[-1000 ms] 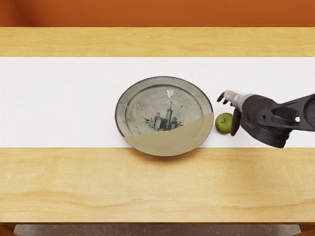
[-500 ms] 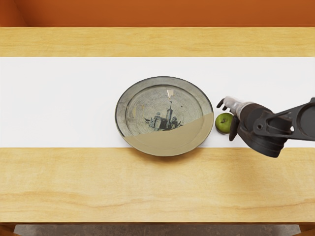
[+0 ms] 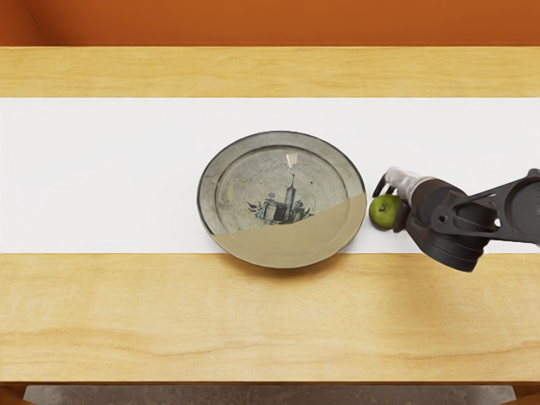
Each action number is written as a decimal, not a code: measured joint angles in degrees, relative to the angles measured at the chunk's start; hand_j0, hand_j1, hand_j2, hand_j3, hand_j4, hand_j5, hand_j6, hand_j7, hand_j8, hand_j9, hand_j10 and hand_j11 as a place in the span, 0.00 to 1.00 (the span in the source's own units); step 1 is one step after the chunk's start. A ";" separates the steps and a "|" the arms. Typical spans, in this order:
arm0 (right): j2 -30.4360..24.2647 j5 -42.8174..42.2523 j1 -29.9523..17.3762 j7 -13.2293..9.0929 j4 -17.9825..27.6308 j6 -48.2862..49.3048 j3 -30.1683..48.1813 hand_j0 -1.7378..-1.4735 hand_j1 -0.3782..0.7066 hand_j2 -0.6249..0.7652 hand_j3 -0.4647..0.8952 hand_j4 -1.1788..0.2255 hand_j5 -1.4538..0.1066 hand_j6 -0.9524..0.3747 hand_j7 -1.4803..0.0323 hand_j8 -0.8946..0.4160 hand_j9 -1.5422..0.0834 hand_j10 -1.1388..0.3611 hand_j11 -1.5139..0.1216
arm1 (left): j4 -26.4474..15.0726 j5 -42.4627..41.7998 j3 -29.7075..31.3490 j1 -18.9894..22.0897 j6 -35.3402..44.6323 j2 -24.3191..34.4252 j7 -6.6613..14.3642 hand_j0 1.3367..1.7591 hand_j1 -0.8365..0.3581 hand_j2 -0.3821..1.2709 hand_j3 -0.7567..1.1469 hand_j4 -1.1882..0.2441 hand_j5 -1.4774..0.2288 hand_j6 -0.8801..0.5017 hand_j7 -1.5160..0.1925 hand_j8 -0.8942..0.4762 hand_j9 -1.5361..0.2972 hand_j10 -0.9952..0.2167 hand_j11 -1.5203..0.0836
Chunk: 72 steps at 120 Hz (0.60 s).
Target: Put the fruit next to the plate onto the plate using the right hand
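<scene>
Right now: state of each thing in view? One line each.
plate: flat on the white runner, nothing on it.
apple: on the runner just right of the plate, not on the plate, not lifted.
right hand: against the apple's right side; grip unclear.
left hand: not in view.
</scene>
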 joint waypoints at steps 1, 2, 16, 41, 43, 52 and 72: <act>0.01 0.00 -0.01 -0.02 0.00 0.00 0.01 0.30 0.52 0.40 0.34 0.52 0.56 0.40 0.59 0.34 0.59 0.46 0.57 | 0.00 0.00 0.00 -0.02 0.00 0.00 0.00 0.76 0.99 0.23 0.40 0.83 0.87 0.64 0.89 0.65 0.84 0.82 0.95; 0.01 0.00 -0.01 -0.04 0.00 0.01 0.03 0.30 0.52 0.41 0.34 0.52 0.55 0.40 0.59 0.34 0.59 0.46 0.57 | 0.00 0.00 0.00 -0.04 0.00 0.00 0.00 0.76 0.99 0.23 0.40 0.83 0.87 0.64 0.89 0.65 0.84 0.82 0.95; -0.01 0.00 -0.05 -0.19 -0.02 0.05 0.19 0.31 0.54 0.46 0.34 0.48 0.51 0.41 0.55 0.35 0.55 0.43 0.53 | 0.00 0.00 0.00 -0.01 -0.01 0.00 0.00 0.76 0.99 0.23 0.40 0.83 0.87 0.64 0.89 0.65 0.84 0.82 0.95; -0.22 0.07 -0.09 -0.32 -0.16 0.09 0.36 0.31 0.56 0.59 0.34 0.43 0.44 0.40 0.47 0.34 0.47 0.37 0.45 | 0.00 0.01 0.00 -0.04 -0.01 0.00 0.00 0.76 0.99 0.23 0.40 0.83 0.87 0.64 0.89 0.65 0.84 0.82 0.95; -0.23 0.11 -0.09 -0.33 -0.17 0.09 0.39 0.31 0.56 0.60 0.34 0.43 0.43 0.39 0.46 0.34 0.47 0.36 0.45 | 0.00 0.01 0.00 -0.03 -0.01 0.00 0.00 0.76 0.99 0.23 0.40 0.83 0.87 0.64 0.89 0.65 0.84 0.82 0.95; -0.39 0.25 -0.08 -0.36 -0.18 0.18 0.56 0.31 0.57 0.67 0.34 0.41 0.41 0.38 0.44 0.33 0.44 0.34 0.42 | 0.00 0.01 0.00 -0.03 -0.01 0.00 0.00 0.76 0.99 0.23 0.40 0.83 0.87 0.64 0.89 0.65 0.84 0.82 0.95; -1.20 0.43 -0.02 -0.36 -0.29 0.32 0.92 0.31 0.56 0.70 0.34 0.42 0.36 0.39 0.40 0.35 0.40 0.31 0.38 | 0.00 0.00 0.00 -0.01 0.00 0.00 0.01 0.76 0.99 0.23 0.40 0.83 0.87 0.64 0.89 0.65 0.84 0.82 0.95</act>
